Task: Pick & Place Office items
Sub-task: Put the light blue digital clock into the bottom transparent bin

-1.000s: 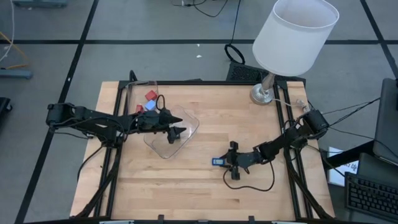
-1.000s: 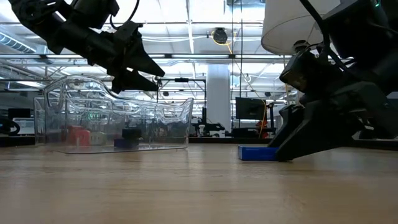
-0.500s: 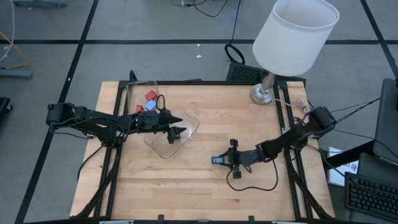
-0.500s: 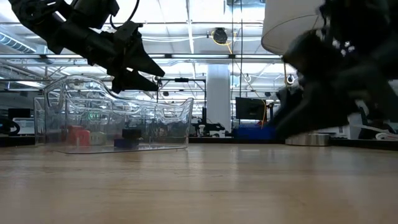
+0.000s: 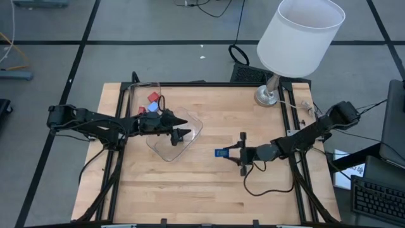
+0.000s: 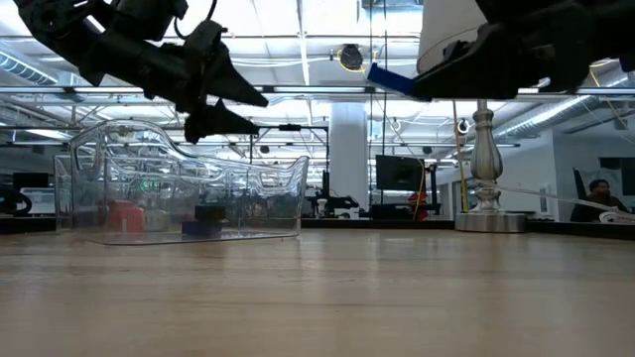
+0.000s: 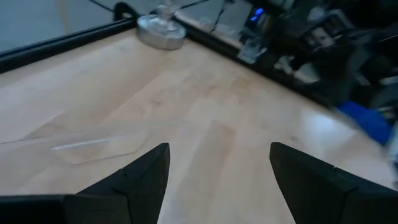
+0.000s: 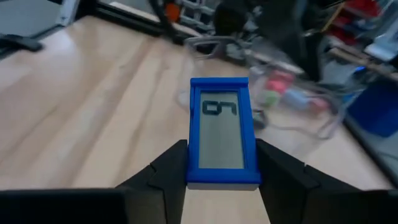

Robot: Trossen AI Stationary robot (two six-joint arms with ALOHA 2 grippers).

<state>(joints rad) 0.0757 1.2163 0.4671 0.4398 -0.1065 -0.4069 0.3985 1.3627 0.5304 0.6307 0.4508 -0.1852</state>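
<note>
A flat blue rectangle with a grey face [image 8: 219, 129] sits in my right gripper [image 5: 241, 154], which hangs above the wood right of the table's middle; it also shows high in the low view as the blue piece [image 6: 389, 79]. My left gripper [image 5: 183, 134] is open and hovers over the clear container [image 5: 169, 128]. Red and blue pieces [image 5: 152, 100] lie in the container's far part, and a red cube [image 6: 124, 215] and dark pieces [image 6: 206, 220] rest on its floor. My right gripper pinches the blue rectangle by its two long side edges near the rear end [image 8: 219, 174], one finger [image 8: 168, 168] on each side. The fingers lie level and point toward the table's left. The piece is lifted clear of the table, face up, sticking out ahead of the fingertips.
A white-shaded lamp [image 5: 299, 38] stands with its base [image 5: 267, 96] on the table's far right corner. Black cables [image 5: 266, 187] loop on the wood below my right arm. Bare wood [image 5: 190, 190] spreads along the near side.
My right gripper has risen from the table with the blue rectangle, carrying it well above the surface, and has drifted a little toward the far edge and right. The piece has gone from lying on the wood to being lifted clear. My left gripper has kept still.
</note>
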